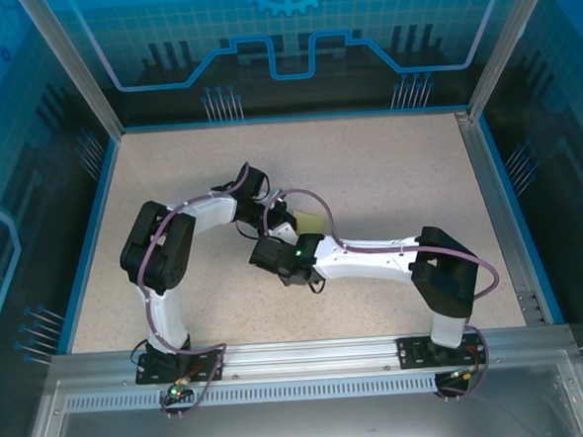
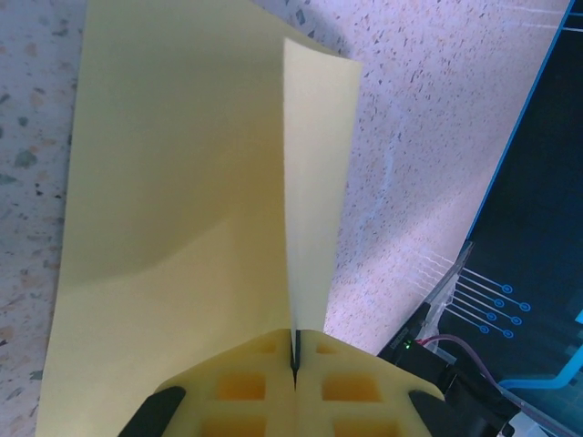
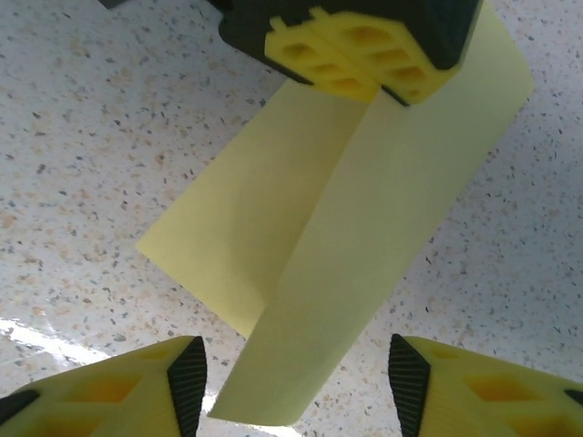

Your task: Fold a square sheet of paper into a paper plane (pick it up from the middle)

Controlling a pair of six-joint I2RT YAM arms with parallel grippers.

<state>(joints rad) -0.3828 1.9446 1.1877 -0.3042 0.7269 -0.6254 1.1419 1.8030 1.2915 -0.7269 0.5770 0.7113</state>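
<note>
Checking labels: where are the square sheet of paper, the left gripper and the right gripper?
square sheet of paper (image 3: 246, 218), right wrist view, flat half.
left gripper (image 2: 294, 353), left wrist view, seam of shut fingertips.
right gripper (image 3: 296, 378), right wrist view, midway between fingertips.

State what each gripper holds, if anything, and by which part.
The left gripper is shut on the yellow paper sheet, pinching its upright raised fold. The right gripper is open and holds nothing, poised astride that fold's free end.
</note>
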